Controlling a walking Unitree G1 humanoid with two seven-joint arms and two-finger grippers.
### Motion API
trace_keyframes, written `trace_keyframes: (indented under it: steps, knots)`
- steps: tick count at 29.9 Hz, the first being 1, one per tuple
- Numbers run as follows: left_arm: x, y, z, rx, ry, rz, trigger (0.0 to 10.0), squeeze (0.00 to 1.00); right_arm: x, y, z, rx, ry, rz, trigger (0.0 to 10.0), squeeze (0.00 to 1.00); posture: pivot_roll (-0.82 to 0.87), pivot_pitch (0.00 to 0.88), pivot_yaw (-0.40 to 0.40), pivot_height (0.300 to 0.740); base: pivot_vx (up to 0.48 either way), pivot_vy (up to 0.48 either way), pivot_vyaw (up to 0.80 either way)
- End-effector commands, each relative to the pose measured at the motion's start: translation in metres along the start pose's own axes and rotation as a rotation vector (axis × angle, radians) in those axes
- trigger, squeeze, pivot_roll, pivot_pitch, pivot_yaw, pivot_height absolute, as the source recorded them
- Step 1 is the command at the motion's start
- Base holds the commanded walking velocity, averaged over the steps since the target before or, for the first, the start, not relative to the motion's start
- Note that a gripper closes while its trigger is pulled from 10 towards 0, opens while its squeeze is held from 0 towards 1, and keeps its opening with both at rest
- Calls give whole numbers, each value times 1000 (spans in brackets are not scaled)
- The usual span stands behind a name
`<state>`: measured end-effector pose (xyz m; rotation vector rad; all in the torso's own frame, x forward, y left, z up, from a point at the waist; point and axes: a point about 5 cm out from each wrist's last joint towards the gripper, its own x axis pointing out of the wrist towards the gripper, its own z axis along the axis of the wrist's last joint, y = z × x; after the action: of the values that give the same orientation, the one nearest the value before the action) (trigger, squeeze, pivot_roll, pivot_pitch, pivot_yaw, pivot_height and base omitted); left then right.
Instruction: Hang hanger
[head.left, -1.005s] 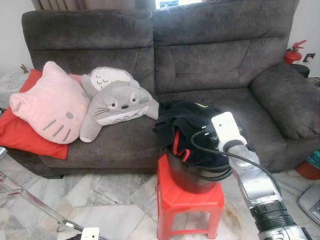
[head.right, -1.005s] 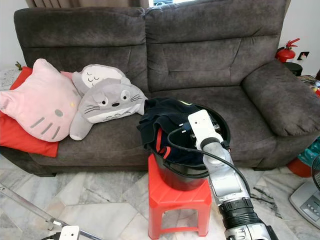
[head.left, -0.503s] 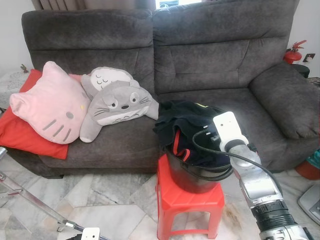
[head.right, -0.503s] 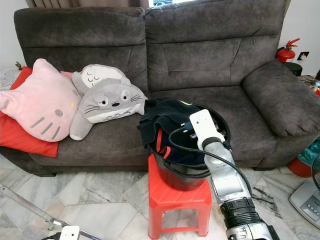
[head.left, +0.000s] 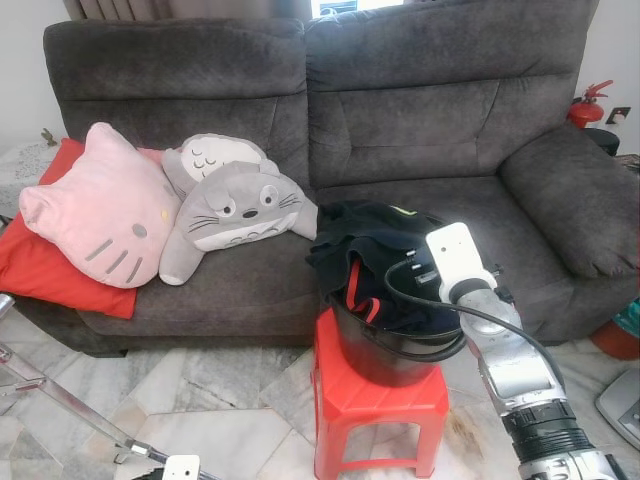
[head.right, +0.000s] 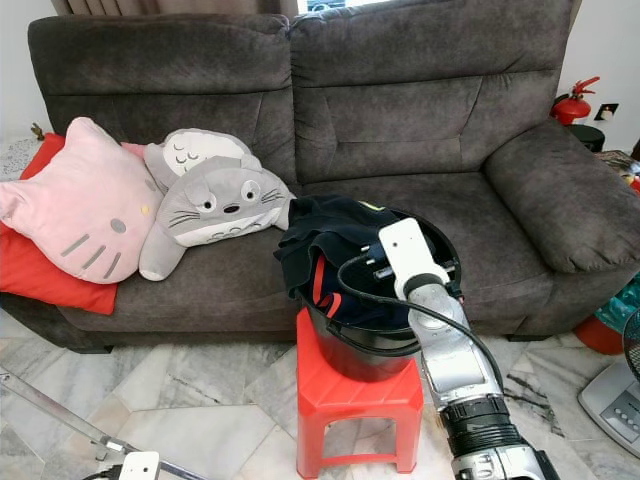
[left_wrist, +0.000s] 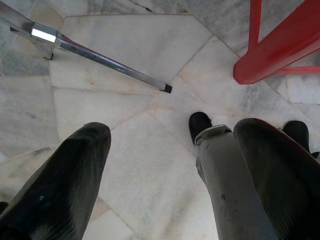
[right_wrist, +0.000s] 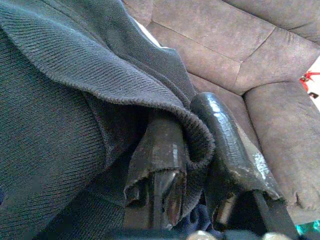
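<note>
1. The right gripper is down in the black bucket, its 2 fingers pinched together on a fold of the dark knitted garment, with the cloth's hem wrapped between them.
2. The left gripper hangs idle over the marble floor, fingers apart and holding nothing.
3. The bucket stands on the red stool in front of the grey sofa; dark clothes with a red trim spill over its rim.
4. No hanger can be made out in any view, so I cannot tell where the task's thing is; it may lie under the clothes.
5. A slanted metal bar crosses the floor by the left gripper; whether it belongs to a rack I cannot tell.
6. Judged from this, the task is at an early stage: cloth is gripped, but nothing is lifted out and nothing is hung. Lifting, carrying and hanging are all left.
</note>
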<state>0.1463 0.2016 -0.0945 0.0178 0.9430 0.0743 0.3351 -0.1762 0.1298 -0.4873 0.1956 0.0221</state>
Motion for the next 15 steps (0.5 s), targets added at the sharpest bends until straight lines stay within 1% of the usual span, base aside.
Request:
trace_keyframes:
  steps: [1,7,11,14,15]
  knots:
    - [-1,3,-3,2,23,6,10000,0,2,-1,5,3,-7,-3,0,0,-258,0,90,732,0,0,0]
    - [-1,3,-4,0,24,5,10000,0,2,-1,6,1,-8,-4,0,0,-257,0,89,732,0,0,0]
    - [-1,3,-4,0,25,4,10000,0,4,-3,10,6,-21,-11,0,0,-257,0,89,732,0,0,0]
    - [-1,3,-4,0,25,4,10000,0,4,-6,15,12,-44,-28,0,0,-257,0,89,732,0,0,0]
    - [-1,3,-4,0,25,5,10000,0,4,-8,20,20,-67,-38,0,0,-257,0,90,732,0,0,0]
